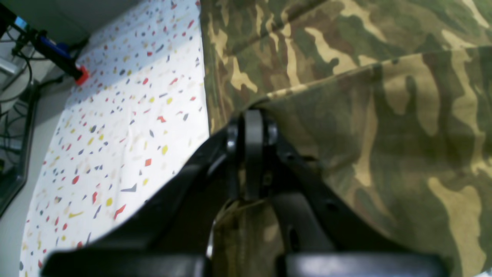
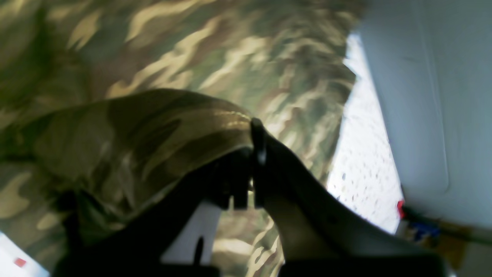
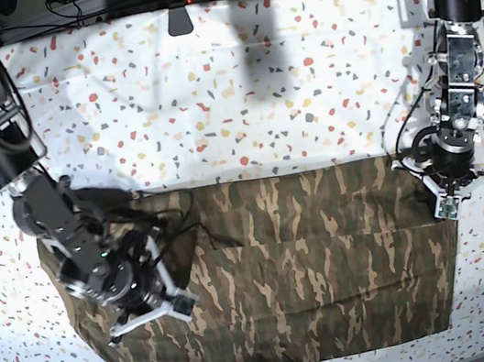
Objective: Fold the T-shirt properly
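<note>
Both arms' fingers, left and apparently right, are clamped on T-shirt folds.

No text, label, brand, number or sign can be read in any of the three views. The T-shirt shows only its camouflage pattern, and the table cover carries only scattered coloured flecks from edge to edge. Both wrist views show no marking on the dark gripper parts.
</note>
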Robot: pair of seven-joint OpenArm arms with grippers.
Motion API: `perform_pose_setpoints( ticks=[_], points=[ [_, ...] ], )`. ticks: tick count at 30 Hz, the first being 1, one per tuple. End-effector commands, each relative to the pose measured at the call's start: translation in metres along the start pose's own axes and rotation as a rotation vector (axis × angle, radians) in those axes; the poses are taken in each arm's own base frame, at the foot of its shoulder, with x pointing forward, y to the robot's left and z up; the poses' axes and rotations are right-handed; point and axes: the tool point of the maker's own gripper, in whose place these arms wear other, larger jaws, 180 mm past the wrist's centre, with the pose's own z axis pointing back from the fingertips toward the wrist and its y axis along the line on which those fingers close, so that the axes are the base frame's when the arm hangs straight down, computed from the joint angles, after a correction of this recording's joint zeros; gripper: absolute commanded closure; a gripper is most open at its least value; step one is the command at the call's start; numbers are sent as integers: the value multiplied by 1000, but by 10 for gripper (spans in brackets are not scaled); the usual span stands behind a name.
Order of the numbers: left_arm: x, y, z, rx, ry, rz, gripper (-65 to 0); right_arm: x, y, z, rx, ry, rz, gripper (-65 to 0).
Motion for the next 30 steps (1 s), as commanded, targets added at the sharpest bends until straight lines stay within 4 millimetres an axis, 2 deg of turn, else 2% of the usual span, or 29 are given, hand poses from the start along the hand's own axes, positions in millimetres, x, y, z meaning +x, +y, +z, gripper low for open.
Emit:
perform_pose_setpoints(
  ticks=[1, 4, 8, 11, 14, 17, 21, 25, 27, 30],
  points=[
    [21, 15, -4, 33, -60, -6, 0, 10, -31, 2, -79, -13, 27, 0],
    [21, 15, -4, 33, -61, -6, 0, 14, -42, -5, -142, 14, 79, 0],
    [21, 15, -4, 33, -60, -7, 0, 37, -65, -2, -205, -18, 91, 0],
    [21, 15, -4, 33, -60, -6, 0, 48, -69, -5, -204, -11, 71, 0],
    [21, 15, -4, 33, -60, -7, 0, 41, -61, -12, -184, 41, 53, 0],
    [20, 15, -4, 33, -59, -7, 0, 24, -54, -18, -165, 93, 42, 0],
    [22, 16, -5, 34, -62, -11, 0, -10, -59, -19, -202, 210, -2, 0],
    [23, 21, -5, 55, -63, -26, 0, -34, -69, -17, -267, 270, -49, 0],
    [23, 28, -4, 96, -61, -56, 0, -37, -70, -17, -274, 274, -55, 0],
    [22, 32, -4, 118, -60, -59, 0, -30, -70, -19, -272, 236, -55, 0]
  ],
)
